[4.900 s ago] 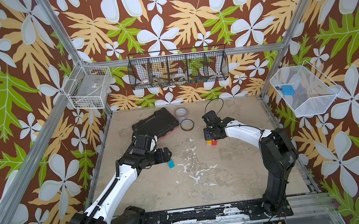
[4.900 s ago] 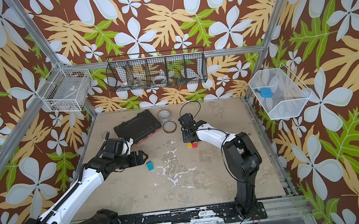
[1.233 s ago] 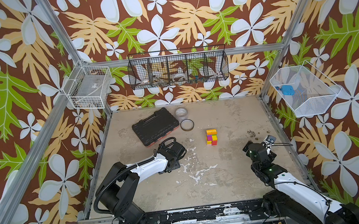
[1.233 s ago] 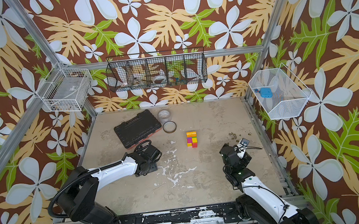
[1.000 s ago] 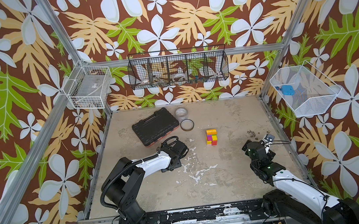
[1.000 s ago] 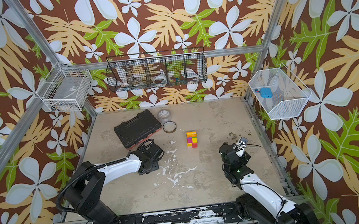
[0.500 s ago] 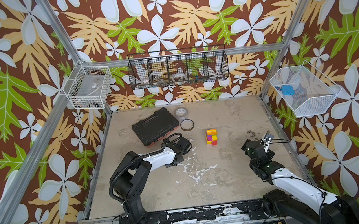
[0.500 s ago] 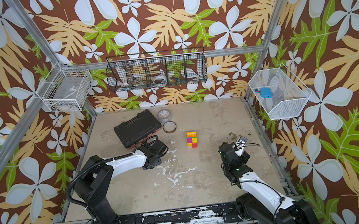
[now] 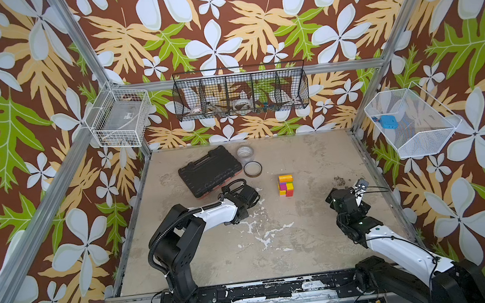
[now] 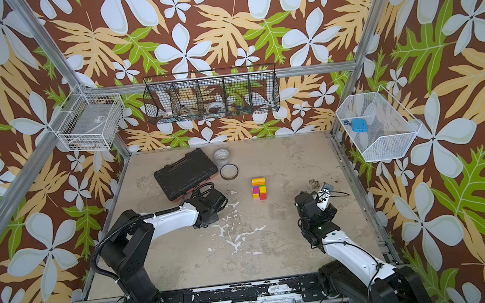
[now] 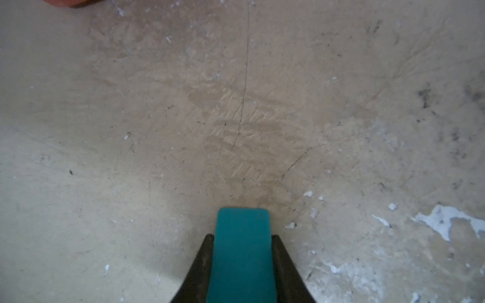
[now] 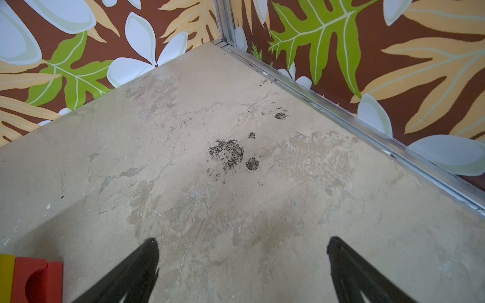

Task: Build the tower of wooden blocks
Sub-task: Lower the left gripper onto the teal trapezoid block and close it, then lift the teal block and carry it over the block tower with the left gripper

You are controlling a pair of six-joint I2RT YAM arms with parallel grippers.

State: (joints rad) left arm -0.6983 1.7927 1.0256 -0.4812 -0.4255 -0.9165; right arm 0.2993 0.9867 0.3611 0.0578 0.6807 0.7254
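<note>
Left pincer [image 11: 242, 237] clamps the teal block [image 11: 242, 262]; right pincer [image 12: 243, 241] stands spread wide

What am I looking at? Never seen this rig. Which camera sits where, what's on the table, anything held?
Two robot arms, the left arm and the right arm, stand on a rail at the near edge of a table inside a flower-papered cage. Each ends in a two-finger gripper.

The two wide pictures come from one stereo camera overhead, so they show nearly the same scene. The two close pictures come from cameras on the arms' wrists, looking past the fingers.

On the table are a small tower of painted blocks, a black tool case and two tape rolls.

The left gripper is shut on a teal block. The right gripper is open and holds nothing.
</note>
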